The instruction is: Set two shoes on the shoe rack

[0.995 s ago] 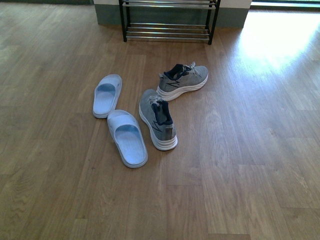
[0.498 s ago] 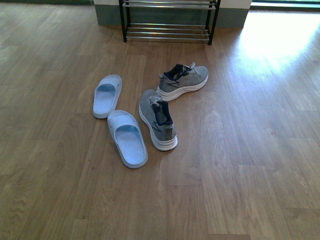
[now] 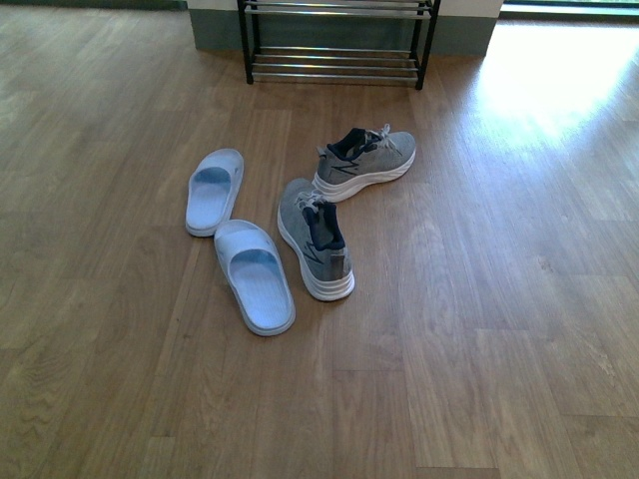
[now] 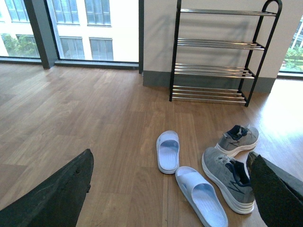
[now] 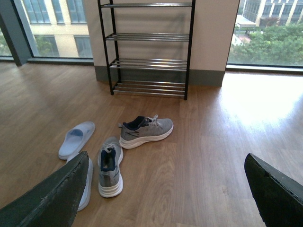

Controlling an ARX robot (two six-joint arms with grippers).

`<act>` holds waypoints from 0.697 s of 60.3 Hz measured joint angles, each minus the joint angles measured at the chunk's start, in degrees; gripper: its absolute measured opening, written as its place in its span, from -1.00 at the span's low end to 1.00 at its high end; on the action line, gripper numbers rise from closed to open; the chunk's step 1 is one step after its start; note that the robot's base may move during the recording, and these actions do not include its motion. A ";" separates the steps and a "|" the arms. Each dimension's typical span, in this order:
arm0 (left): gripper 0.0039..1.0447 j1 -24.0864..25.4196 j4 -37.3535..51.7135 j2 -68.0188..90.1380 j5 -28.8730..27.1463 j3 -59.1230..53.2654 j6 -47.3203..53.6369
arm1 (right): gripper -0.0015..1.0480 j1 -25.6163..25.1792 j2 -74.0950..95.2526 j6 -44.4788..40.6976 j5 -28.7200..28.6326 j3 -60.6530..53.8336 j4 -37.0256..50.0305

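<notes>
left gripper (image 4: pixel 170 155) apart, empty | right gripper (image 5: pixel 166 156) apart, empty | near sneaker (image 3: pixel 315 238), far sneaker (image 3: pixel 364 163) on floor (image 3: pixel 499 299), possibly touching | shoe rack (image 3: pixel 337 62) beyond, well apart

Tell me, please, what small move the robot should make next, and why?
Probably lower the right gripper toward the farther grey sneaker, which lies nearest the shoe rack and on the right arm's side. It lies on the floor, not yet racked, and that gripper's fingers stand wide apart, holding nothing.

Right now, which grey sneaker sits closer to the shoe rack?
The far sneaker, lying crosswise before the shoe rack; the other sneaker sits nearer the robot, beside a slide.
</notes>
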 joint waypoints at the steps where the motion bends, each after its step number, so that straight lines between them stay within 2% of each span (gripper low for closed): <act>1: 0.83 -0.02 0.00 -0.02 0.00 0.00 0.00 | 0.82 0.00 0.00 0.00 0.00 0.00 0.00; 42: 0.83 -0.02 0.00 -0.02 0.00 0.00 0.00 | 0.82 0.00 0.00 0.00 0.00 0.00 0.00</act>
